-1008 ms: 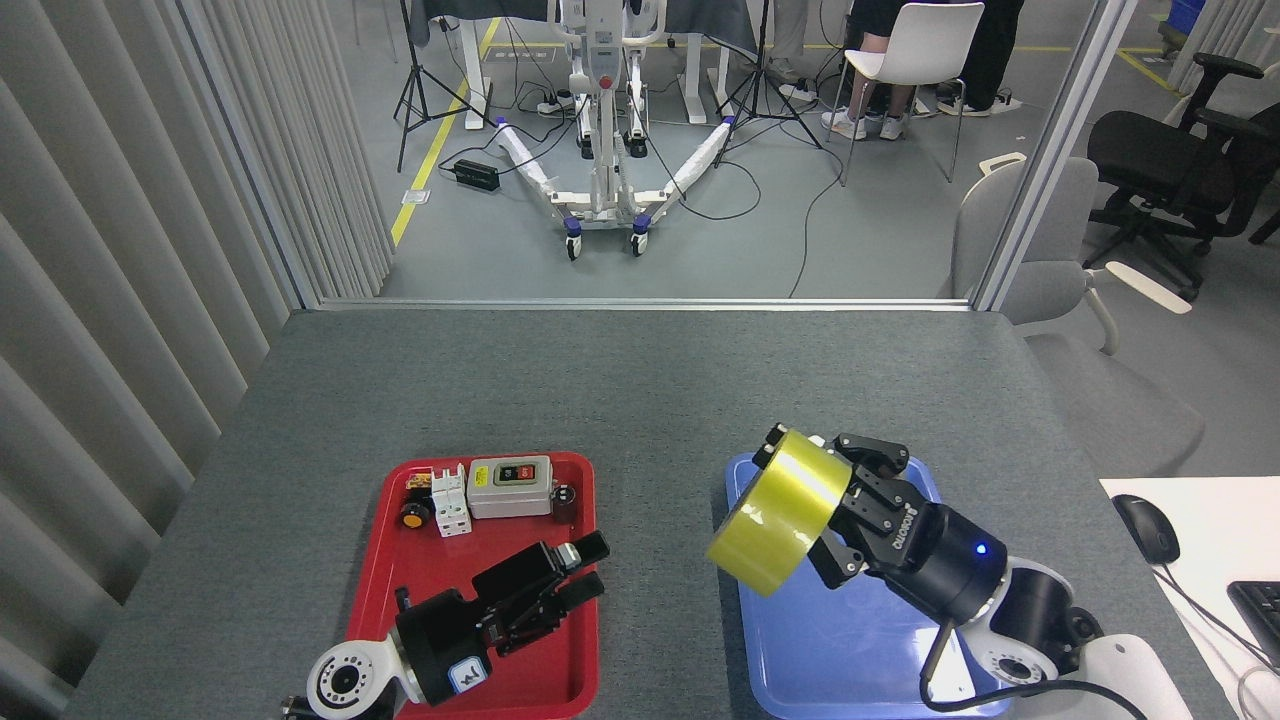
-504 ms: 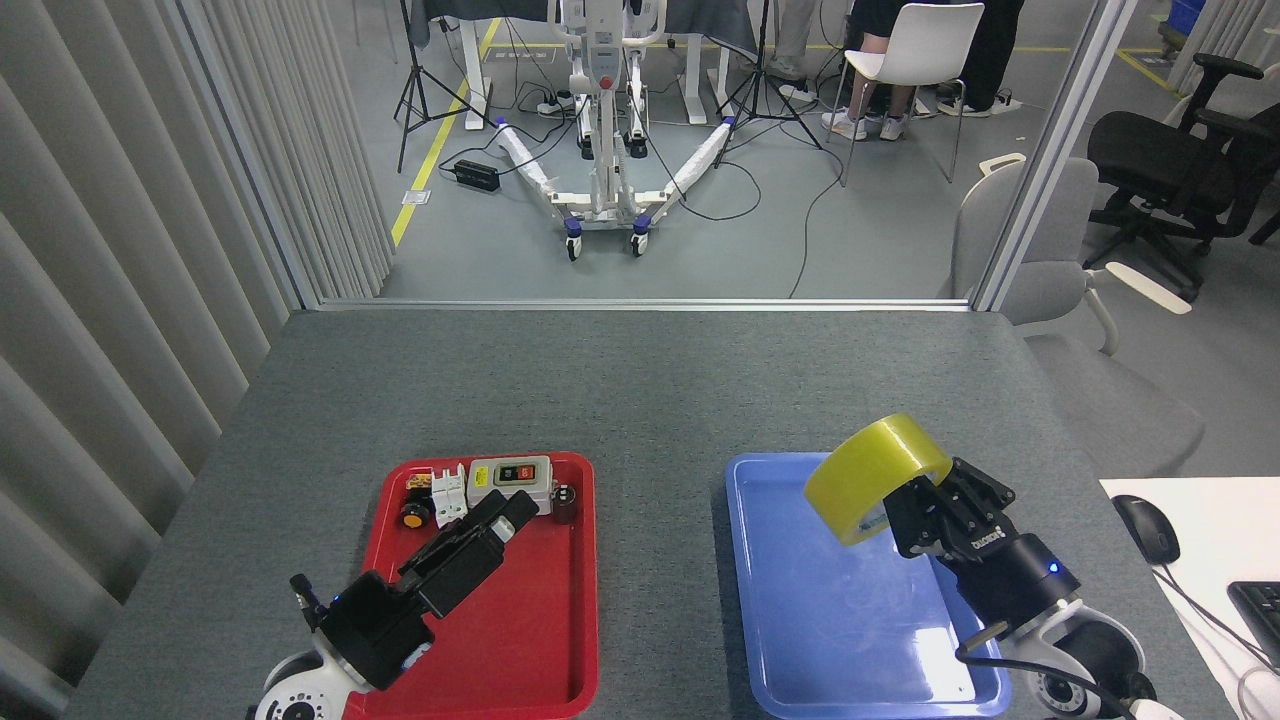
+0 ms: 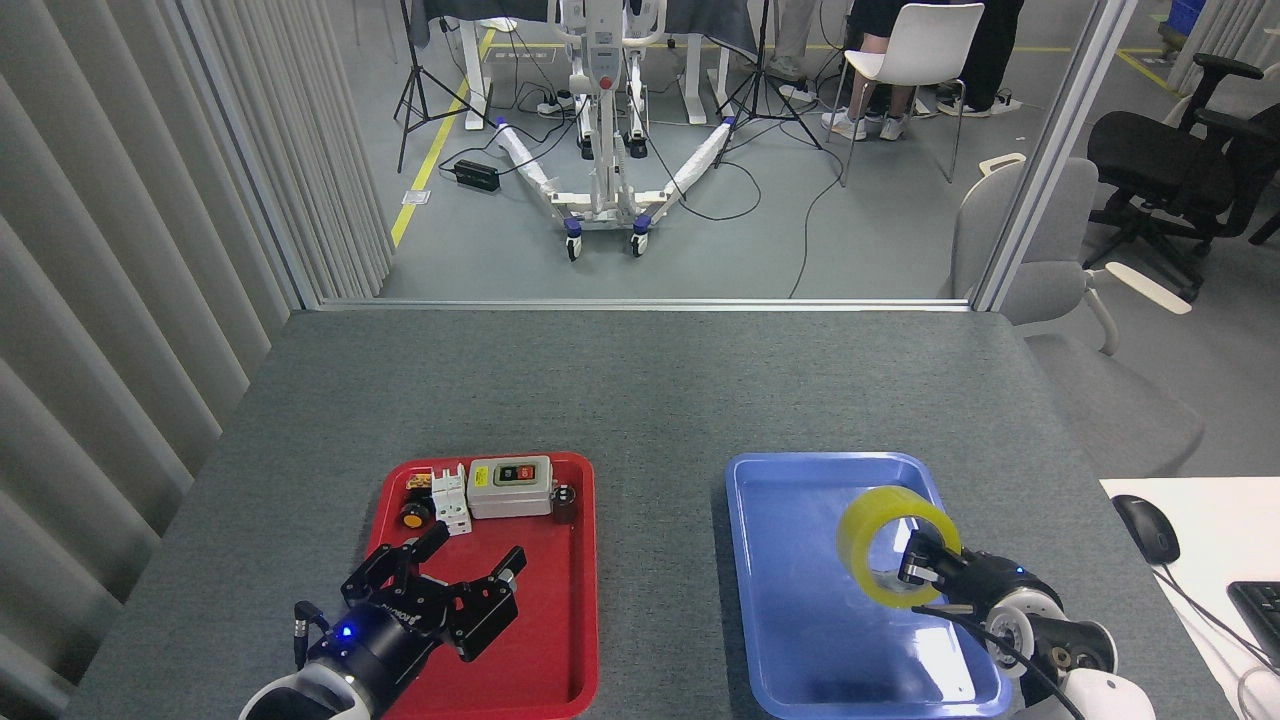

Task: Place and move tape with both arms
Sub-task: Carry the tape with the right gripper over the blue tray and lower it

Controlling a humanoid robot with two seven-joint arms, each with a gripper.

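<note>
Tape (image 3: pixel 872 522) over blue tray (image 3: pixel 790 590); switches in red tray (image 3: pixel 560 660).

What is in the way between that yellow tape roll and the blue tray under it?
Nothing visible. The right gripper holds the tape directly over the blue tray, and the tray floor beneath it is bare. The switch parts lie in the red tray, well off to the side.

Bright, even light from overhead fills the scene. The grey table (image 3: pixel 640 400) shows only soft, faint shadows. White glare streaks the blue tray (image 3: pixel 790 640) near its front edge. Focus is sharp throughout; straight lines bow slightly toward the picture's edges.
</note>
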